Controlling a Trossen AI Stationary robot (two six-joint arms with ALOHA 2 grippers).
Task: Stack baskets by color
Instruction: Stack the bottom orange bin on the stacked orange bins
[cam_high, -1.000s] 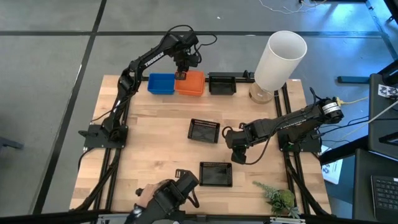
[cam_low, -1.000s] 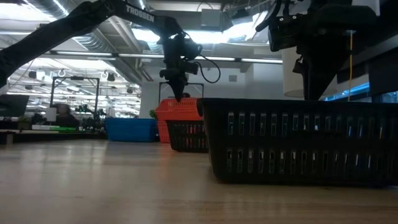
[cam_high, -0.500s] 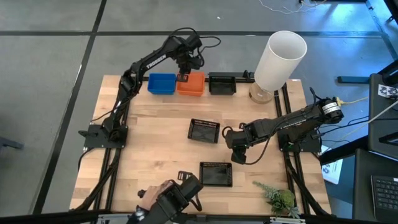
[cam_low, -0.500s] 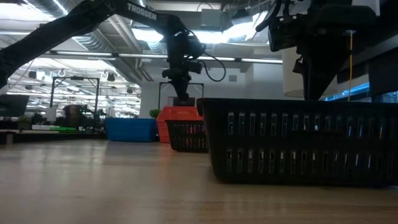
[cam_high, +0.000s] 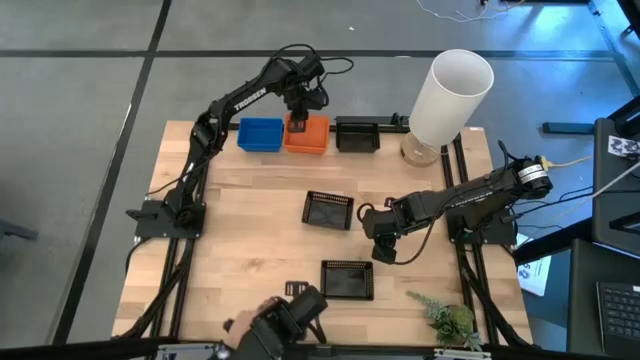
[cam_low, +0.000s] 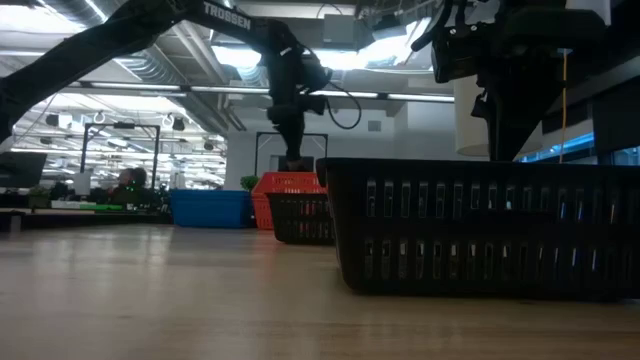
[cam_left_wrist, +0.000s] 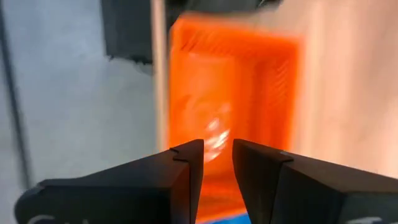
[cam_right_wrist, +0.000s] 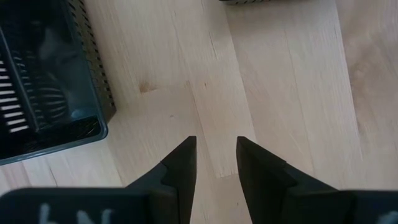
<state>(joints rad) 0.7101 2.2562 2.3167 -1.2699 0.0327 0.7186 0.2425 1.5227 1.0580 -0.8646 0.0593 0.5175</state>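
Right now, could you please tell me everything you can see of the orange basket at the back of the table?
The orange basket is a shallow, rectangular tray of glossy plastic with ribbed walls. It sits upright on the wooden table's far edge, between the blue basket and a black basket. The left gripper hovers just above it, fingers apart, gripping nothing.

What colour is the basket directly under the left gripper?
Orange; the basket shows best in the left wrist view, below the open left gripper.
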